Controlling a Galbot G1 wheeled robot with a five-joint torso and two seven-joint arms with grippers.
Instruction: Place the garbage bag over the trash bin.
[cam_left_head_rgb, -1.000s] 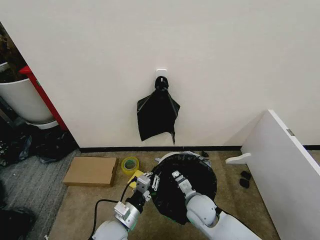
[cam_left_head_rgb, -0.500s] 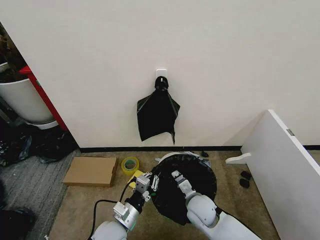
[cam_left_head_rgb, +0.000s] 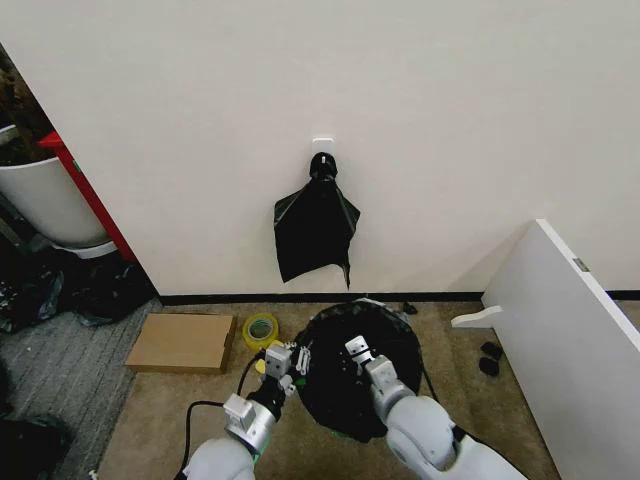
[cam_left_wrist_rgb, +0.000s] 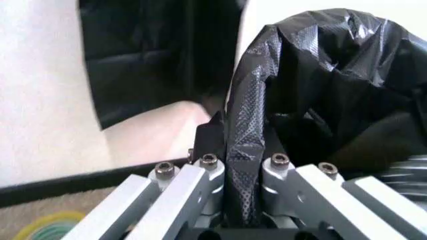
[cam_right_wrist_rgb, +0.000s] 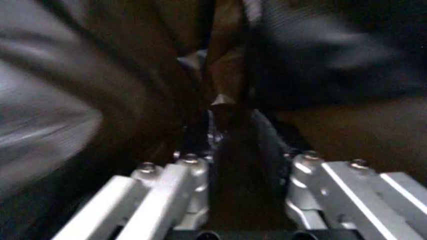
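Where the floor meets the wall: carpet (cam_left_head_rgb: 150, 420), white wall (cam_left_head_rgb: 400, 120).
White board (cam_left_head_rgb: 565, 335): leaning at the right, well apart from the bag.
Garbage bag (cam_left_head_rgb: 355, 365): glossy black, held open with its round mouth facing up, between both arms; in the left wrist view, crinkled plastic (cam_left_wrist_rgb: 313, 90) bulging up past the fingers.
Trash bin: hidden under the black plastic, no rim to be seen; cannot tell how far covered.
Hanging bunch of bags (cam_left_head_rgb: 315, 225): drooping from a wall hook, above and behind the garbage bag.
Cardboard box (cam_left_head_rgb: 183, 342): flat on the carpet, left of the bag.
Left gripper (cam_left_head_rgb: 287, 358): at the bag's left edge; fingers (cam_left_wrist_rgb: 200, 150) clenched on a fold of the garbage bag.
Right gripper (cam_left_head_rgb: 358, 352): in the bag's open mouth; fingers (cam_right_wrist_rgb: 190, 145) opening.
Tape roll (cam_left_head_rgb: 261, 328): yellow, just beside the box.
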